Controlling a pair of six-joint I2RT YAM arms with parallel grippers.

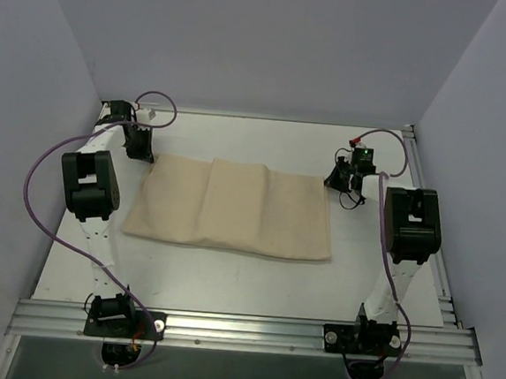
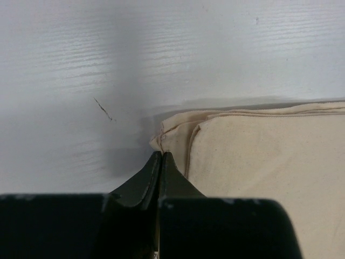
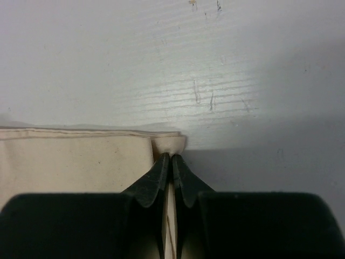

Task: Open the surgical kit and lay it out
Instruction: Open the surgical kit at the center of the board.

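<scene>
Pinching folded cloth wrap (image 1: 234,207) corners, left tool (image 2: 161,156), right tool (image 3: 171,157)

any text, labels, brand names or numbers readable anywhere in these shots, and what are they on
None can be read in any view.
Beige cloth wrap: plain fabric, no print or tag showing.
White table: only scratches and scuffs, no writing.
Arm housings: plain black, no legible brand.
Left tool and right tool: unmarked black fingers.
</scene>
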